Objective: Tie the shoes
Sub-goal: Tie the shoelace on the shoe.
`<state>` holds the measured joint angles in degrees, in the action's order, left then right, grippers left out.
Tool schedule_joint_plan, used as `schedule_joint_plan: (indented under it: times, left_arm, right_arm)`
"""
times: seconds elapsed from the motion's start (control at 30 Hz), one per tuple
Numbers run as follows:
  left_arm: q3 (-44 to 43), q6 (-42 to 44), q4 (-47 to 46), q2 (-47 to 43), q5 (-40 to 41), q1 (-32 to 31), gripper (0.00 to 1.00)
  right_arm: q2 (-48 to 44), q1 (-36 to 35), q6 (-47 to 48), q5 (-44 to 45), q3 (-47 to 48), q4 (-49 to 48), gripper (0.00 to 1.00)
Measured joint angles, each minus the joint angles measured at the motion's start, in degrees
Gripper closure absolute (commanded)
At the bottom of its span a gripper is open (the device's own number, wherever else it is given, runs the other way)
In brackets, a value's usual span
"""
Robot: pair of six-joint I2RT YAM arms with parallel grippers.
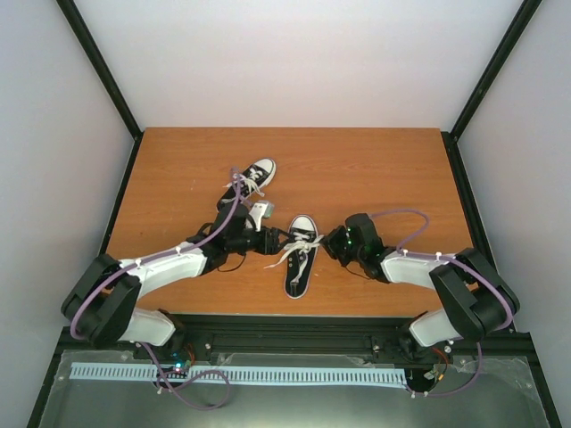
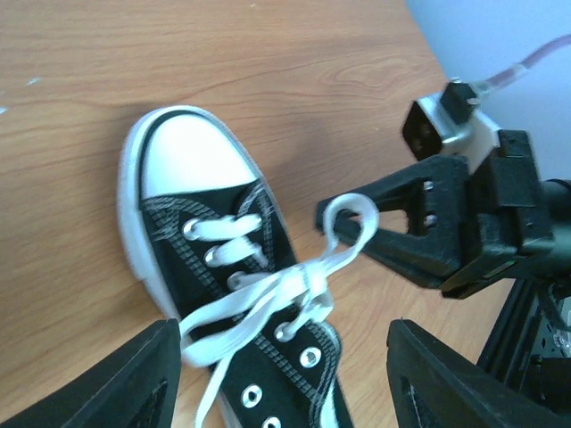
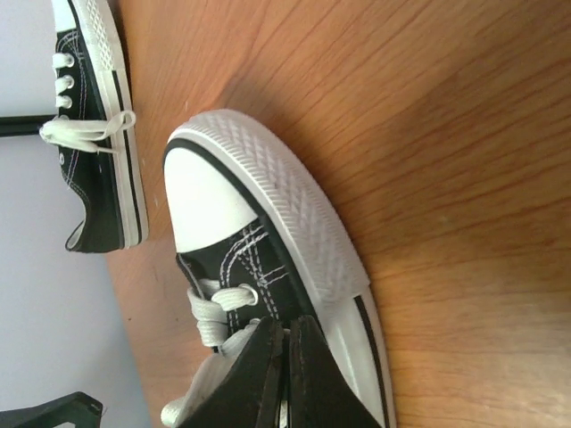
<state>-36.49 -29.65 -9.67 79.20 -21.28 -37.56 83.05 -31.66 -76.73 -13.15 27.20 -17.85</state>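
Two black shoes with white toe caps lie on the wooden table. The near shoe [image 1: 302, 256] is in the middle with its toe pointing away, and its white laces [image 2: 268, 299] are crossed in a loose knot. My left gripper [image 2: 281, 332] hangs open over the lacing, one finger on each side, holding nothing. My right gripper [image 3: 287, 328] is shut on a lace loop [image 2: 350, 212] pulled out to the shoe's right side. The far shoe [image 1: 256, 176] lies behind my left arm, with its laces [image 3: 85, 131] tied in a bow.
The table [image 1: 393, 169] is walled by white panels with black frame posts at the back corners. My left arm [image 1: 178, 260] reaches in from the left and my right arm [image 1: 419, 266] from the right, and they meet at the near shoe.
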Motion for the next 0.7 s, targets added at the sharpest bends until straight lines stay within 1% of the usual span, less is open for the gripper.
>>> schedule_joint_plan:
  times: [0.17, 0.4, 0.6, 0.7]
  left_arm:
    - [3.3, -3.6, 2.2, -2.4, -2.5, 3.0, 0.41]
    - [4.0, -6.9, 3.5, -2.3, -6.3, 3.6, 0.44]
    - [3.4, -7.2, 3.5, 0.7, -9.1, 3.7, 0.49]
    - [1.9, -7.2, 3.5, 3.2, -10.3, 3.7, 0.50]
  right_arm:
    - [-1.9, 1.2, 0.6, 0.7, -1.2, 1.7, 0.97]
    - [-4.1, 2.8, 1.3, 1.0, -3.0, 2.8, 0.97]
    - [-4.6, 3.6, 1.9, 1.2, -4.8, 3.6, 0.97]
    - [-5.6, 3.9, 1.9, 1.3, -6.3, 3.5, 0.93]
